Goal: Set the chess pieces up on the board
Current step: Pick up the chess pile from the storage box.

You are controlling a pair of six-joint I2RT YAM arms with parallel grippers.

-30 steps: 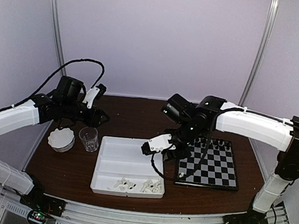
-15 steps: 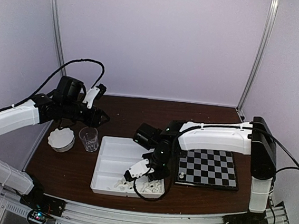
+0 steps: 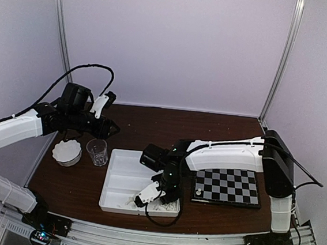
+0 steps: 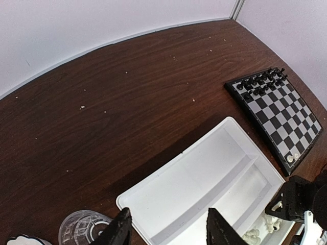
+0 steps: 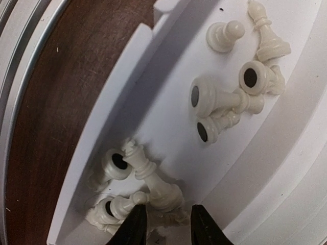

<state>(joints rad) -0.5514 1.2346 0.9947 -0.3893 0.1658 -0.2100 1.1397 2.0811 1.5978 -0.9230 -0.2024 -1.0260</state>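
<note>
- The board (image 3: pixel 232 190) lies flat on the right side of the tabletop (image 4: pixel 102 102), just beside the right edge of a white tray (image 3: pixel 125 171).
- In the left wrist view, black pieces (image 4: pixel 261 84) stand crowded along the far rows of the board.
- A single white piece (image 4: pixel 290 158) stands on a square at the board's near left corner.
- Most of the other white pieces (image 5: pixel 225 99) lie tumbled on their sides in the tray's nearest compartment, in two loose heaps. Several show the dark dot under their bases.
- The right claw (image 5: pixel 166 224) reaches down into that compartment. Its fingers are a narrow gap apart, and the tips sit at the edge of the right-hand heap. I cannot tell whether they touch a piece.
- The left claw (image 4: pixel 168 232) hangs above the left side of the tabletop. Its fingers are spread wide and hold nothing.
- A clear cup (image 3: pixel 97 151) stands just left of the tray's far corner, and a small white bowl (image 3: pixel 67 152) stands left of the cup.
</note>
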